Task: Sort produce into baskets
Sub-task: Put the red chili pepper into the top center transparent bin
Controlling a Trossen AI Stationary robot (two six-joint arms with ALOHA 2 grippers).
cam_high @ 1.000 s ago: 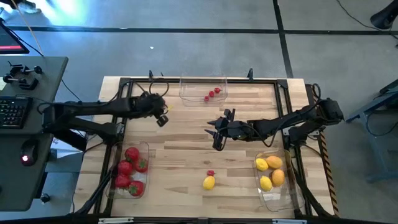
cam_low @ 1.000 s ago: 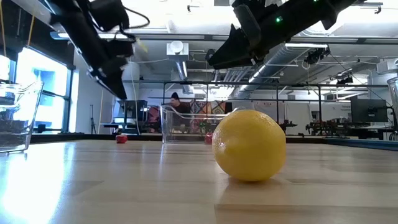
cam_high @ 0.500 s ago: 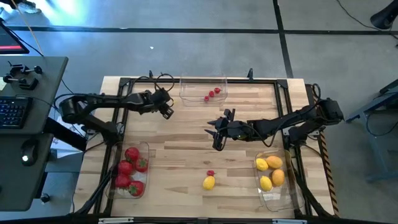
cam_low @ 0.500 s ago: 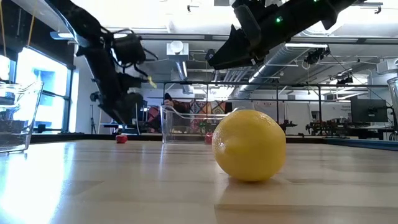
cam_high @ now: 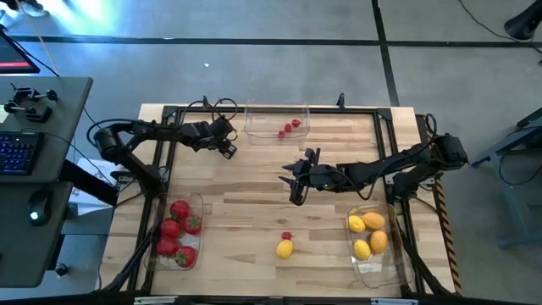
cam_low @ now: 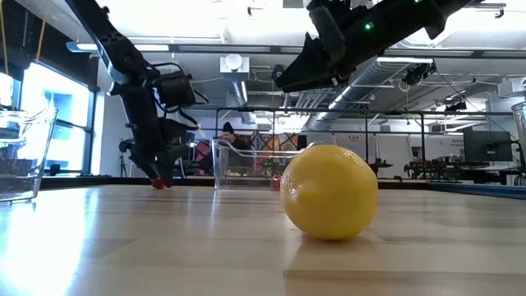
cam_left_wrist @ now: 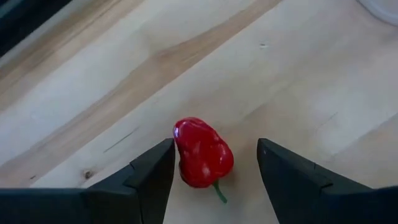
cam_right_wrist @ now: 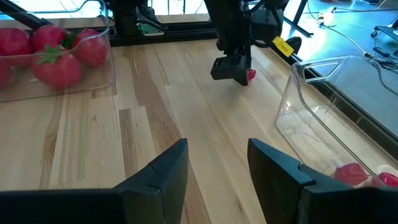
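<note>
Down at the far left part of the counter (cam_high: pixel 254 182), the left gripper (cam_high: pixel 225 149) is lowered right to the wood, its fingers parted with a small red pepper (cam_left_wrist: pixel 203 154) lying between them, one finger touching or nearly touching it. Only the left wrist view shows that clearly; from overhead the pepper is hidden under the gripper, and in the low view just a red speck shows at the fingertips.

The right gripper (cam_high: pixel 294 180) hangs above the middle of the counter, fingers spread partway and holding nothing, as its own wrist view shows.

From overhead, the bin at the far edge (cam_high: pixel 277 121) holds three red peppers (cam_high: pixel 290 128), the bin at the near left corner (cam_high: pixel 175 231) holds tomatoes (cam_high: pixel 178 229), and the bin at the near right corner (cam_high: pixel 373 246) holds lemons (cam_high: pixel 367 234). A loose lemon (cam_high: pixel 284 248) and another pepper (cam_high: pixel 286 236) sit near the near edge. The low view is filled by that lemon, and a person shows far behind the counter.
</note>
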